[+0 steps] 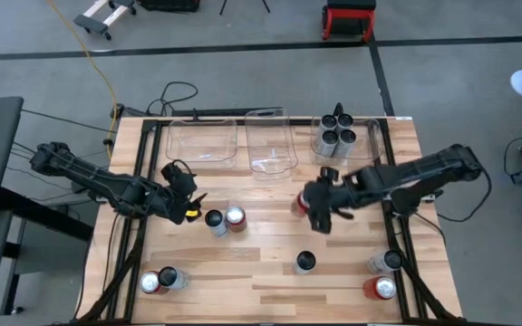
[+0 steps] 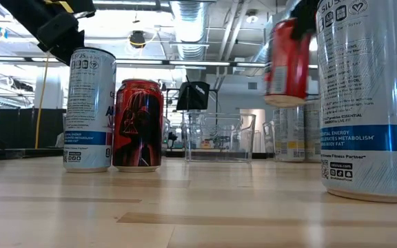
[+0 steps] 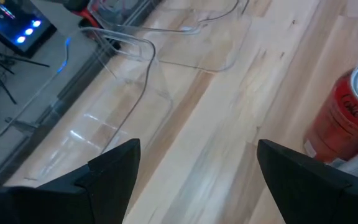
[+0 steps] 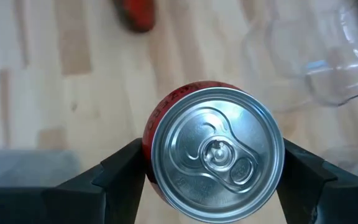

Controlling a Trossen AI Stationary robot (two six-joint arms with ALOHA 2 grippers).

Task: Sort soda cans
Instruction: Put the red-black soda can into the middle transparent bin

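Right pincer (image 4: 211, 180) grips red can (image 4: 213, 149) upright, axis vertical.

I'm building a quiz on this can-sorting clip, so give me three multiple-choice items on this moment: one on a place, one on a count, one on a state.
1. Where is the red can that the right gripper holds?
A. Lifted off the table
B. Inside the left bin
C. Lying on its side at the table's near edge

2. How many cans stand in the right-hand clear bin?
A. None
B. Four
C. Nine

3. What state is the left gripper in?
A. Shut on a silver can
B. Open, holding nothing
C. Shut on a bin's rim

Answers:
1 A: the low view shows the red can hanging clear of the table in the right gripper.
2 B: the high view shows four dark tops in the right-hand bin.
3 B: the left gripper has only bare wood between its spread fingers.
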